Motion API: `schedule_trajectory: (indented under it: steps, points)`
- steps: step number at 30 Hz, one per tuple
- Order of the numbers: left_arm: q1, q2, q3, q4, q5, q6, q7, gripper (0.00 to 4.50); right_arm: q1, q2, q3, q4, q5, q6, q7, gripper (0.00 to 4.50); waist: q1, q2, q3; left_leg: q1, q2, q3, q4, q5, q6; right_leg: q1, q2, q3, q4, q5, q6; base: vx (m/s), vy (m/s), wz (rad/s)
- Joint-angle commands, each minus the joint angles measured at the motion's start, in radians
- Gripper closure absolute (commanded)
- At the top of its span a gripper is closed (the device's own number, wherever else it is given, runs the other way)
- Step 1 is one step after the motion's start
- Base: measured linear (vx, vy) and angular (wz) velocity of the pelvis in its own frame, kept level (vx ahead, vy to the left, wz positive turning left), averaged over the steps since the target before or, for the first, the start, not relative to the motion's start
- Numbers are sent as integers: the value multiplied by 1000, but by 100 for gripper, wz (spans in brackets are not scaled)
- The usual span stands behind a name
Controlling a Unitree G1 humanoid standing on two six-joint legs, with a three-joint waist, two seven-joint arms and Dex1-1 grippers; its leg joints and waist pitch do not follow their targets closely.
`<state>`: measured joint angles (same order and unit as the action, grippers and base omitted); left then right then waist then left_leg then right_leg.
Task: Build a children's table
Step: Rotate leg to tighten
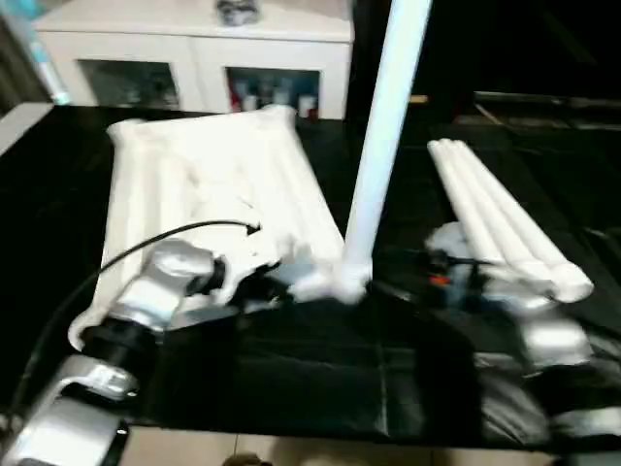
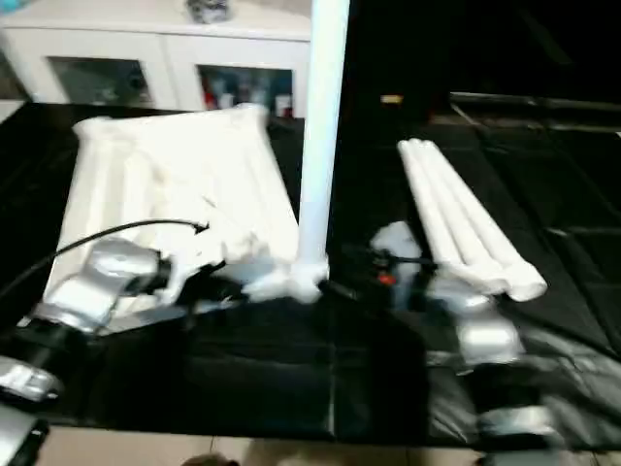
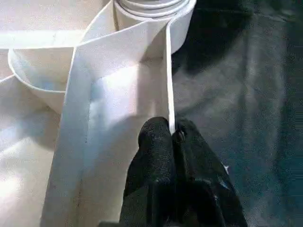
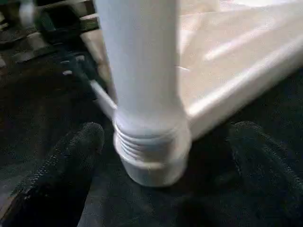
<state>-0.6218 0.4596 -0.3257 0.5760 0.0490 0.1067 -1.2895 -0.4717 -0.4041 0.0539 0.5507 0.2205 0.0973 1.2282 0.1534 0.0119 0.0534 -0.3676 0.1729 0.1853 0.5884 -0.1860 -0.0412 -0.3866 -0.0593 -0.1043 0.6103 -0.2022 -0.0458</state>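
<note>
both my grippers work at the table top (image 1: 209, 184): left gripper (image 3: 173, 137) pinches its rim, right gripper (image 4: 165, 156) gapes around the upright leg (image 1: 383, 146); no writing readable.

- Table top (image 1: 209, 184): all white, with ribs.
- Upright leg (image 1: 386, 126): white.
- Three loose legs (image 1: 505, 218): white.
- Mat (image 1: 320, 374): black.
- Cabinet (image 1: 194, 49): white, with glass doors.
- Forearms (image 1: 146, 296): silver.
- Fingers (image 4: 61, 165): black.
- Cable (image 1: 146, 245): black.

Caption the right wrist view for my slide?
Open right gripper flanks the upright leg threaded into the tabletop's corner.
</note>
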Motion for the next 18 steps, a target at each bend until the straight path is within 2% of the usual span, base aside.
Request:
schedule_trajectory:
  steps: [1,3,7,8,11,12,15,16,18]
  points:
    - [-28,-5,-56,8,11,-46,-75,450,-26,-9,38,-2,-18,-21,57,2,-1,3,-66,15,79,-30,-62,-150,73,46,-116,69,-79,-184,-175,0,0,0]
    - [-33,-3,-73,17,17,-71,-107,450,-65,7,65,49,-46,-45,65,2,2,2,-67,14,78,-30,-61,-146,68,45,-115,69,-76,-180,-180,0,0,0]
    - [-39,-7,-82,26,25,-91,-115,450,-92,23,91,82,-66,-66,78,2,5,3,-68,16,81,-30,-61,-148,59,45,-117,70,-74,-177,-184,0,0,0]
    - [-41,-9,-83,31,27,-99,-117,450,-98,27,102,89,-71,-70,87,18,9,2,-69,17,82,-30,-61,-142,60,45,-118,71,-72,-164,-186,0,0,0]
    - [-45,-12,-83,37,27,-106,-121,450,-110,37,116,102,-73,-68,102,18,11,2,-71,14,82,-31,-60,-127,66,46,-117,69,-65,-121,-196,0,0,0]
    - [-46,-12,-84,42,26,-112,-122,450,-116,41,119,110,-70,-67,108,46,11,0,-71,14,82,-30,-60,-130,68,47,-118,70,-67,-126,-194,0,0,0]
    - [-47,-10,-83,51,26,-123,-124,450,-122,44,126,122,-69,-69,122,63,10,-1,-70,13,80,-30,-59,-133,66,47,-118,70,-69,-152,-189,0,0,0]
    - [-46,-9,-83,52,26,-126,-125,450,-122,43,131,125,-70,-70,129,73,10,-4,-69,13,79,-29,-60,-132,67,48,-118,70,-70,-156,-185,0,0,0]
    - [-43,-6,-83,55,26,-130,-125,450,-120,43,134,133,-76,-77,137,96,11,-2,-70,13,81,-30,-60,-127,68,47,-118,70,-68,-159,-182,0,0,0]
